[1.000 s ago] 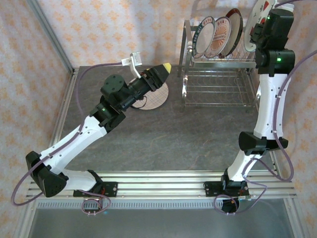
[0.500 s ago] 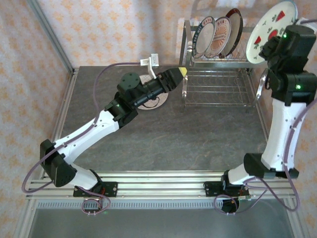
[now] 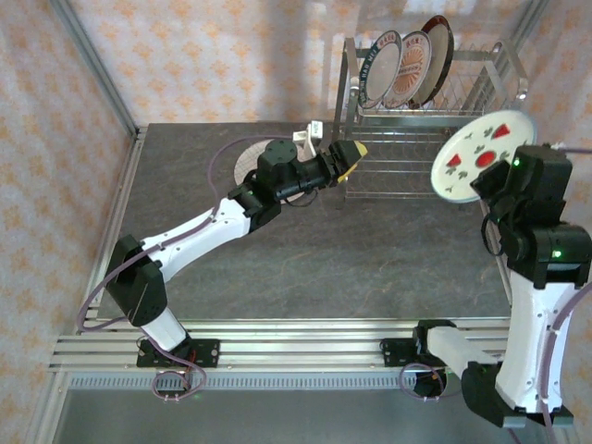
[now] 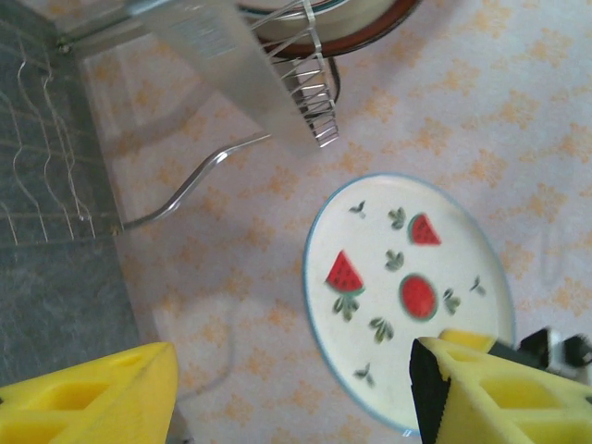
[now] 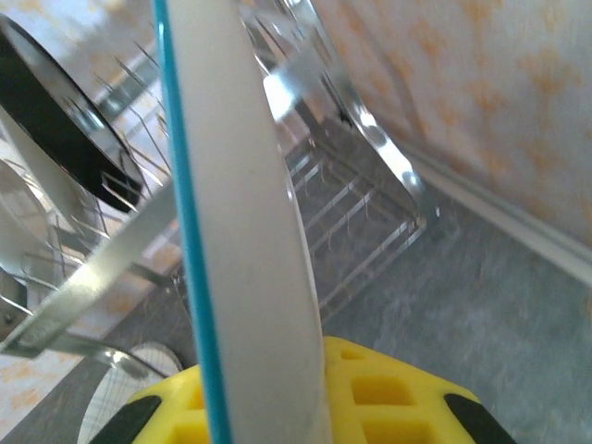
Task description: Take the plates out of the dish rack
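We stretch our left arm [image 3: 213, 227] high and forward to the right, the left gripper [image 3: 351, 154] with its jaws parted. Our right arm [image 3: 536, 305] stands upright, the right gripper [image 3: 487, 178] clamped on a plate [image 3: 472, 155] rim.

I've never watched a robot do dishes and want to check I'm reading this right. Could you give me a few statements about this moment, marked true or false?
1. The right gripper is clamped on the rim of a watermelon-patterned plate. True.
2. The left gripper is shut on a plate. False: its jaws are open and hold nothing.
3. Three plates stand on edge in the upper shelf of the dish rack. True.
4. The watermelon-patterned plate sits in a rack slot. False: it is held in the air, clear of the rack, near its right end.
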Controlling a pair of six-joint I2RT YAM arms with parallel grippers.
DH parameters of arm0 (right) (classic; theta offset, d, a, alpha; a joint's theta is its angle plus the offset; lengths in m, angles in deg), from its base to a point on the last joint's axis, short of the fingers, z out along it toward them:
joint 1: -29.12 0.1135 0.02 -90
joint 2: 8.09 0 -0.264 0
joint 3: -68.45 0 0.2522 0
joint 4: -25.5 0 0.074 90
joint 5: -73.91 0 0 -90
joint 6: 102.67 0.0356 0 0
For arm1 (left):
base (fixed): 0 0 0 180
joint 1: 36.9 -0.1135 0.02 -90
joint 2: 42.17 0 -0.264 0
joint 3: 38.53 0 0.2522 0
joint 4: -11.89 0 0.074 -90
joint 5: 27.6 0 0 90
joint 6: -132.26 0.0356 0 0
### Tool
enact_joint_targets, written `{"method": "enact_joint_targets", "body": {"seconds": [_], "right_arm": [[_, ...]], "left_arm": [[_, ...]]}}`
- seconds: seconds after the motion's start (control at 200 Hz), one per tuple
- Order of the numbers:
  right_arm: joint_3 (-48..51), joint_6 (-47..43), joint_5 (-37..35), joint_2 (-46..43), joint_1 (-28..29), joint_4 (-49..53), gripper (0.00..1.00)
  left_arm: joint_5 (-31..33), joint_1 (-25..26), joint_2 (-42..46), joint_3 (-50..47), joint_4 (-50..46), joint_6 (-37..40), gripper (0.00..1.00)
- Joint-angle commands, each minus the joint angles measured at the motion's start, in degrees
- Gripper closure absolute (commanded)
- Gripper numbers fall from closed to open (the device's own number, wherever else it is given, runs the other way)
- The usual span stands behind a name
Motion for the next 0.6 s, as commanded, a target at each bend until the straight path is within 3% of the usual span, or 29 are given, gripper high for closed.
{"method": "enact_joint_targets", "body": {"seconds": [0.0, 0.065, 0.225, 0.41, 0.596], "right_arm": [[4.9, 9.9, 3.3, -4.3, 0.4, -6.9, 1.00], [8.5, 12.3, 4.9, -5.9, 0.4, -8.7, 1.00], [15.8, 18.5, 9.8, -8.2, 0.3, -13.8, 1.00], [22.9, 24.6, 16.6, -8.7, 0.3, -19.5, 1.00], [27.8, 28.0, 20.4, -9.5, 0.3, -23.8, 1.00]], "left_arm": [[-2.0, 0.7, -0.6, -1.3, 0.2, -9.1, 0.33], [-3.0, 1.0, -1.6, -2.1, 2.1, -12.4, 0.33], [-8.7, 1.2, -5.6, 0.4, -4.5, -17.8, 0.34], [-11.0, 1.8, -8.3, 3.1, -9.6, -16.9, 0.33], [-11.7, 2.5, -10.8, 5.5, -7.8, -17.4, 0.33]]}}
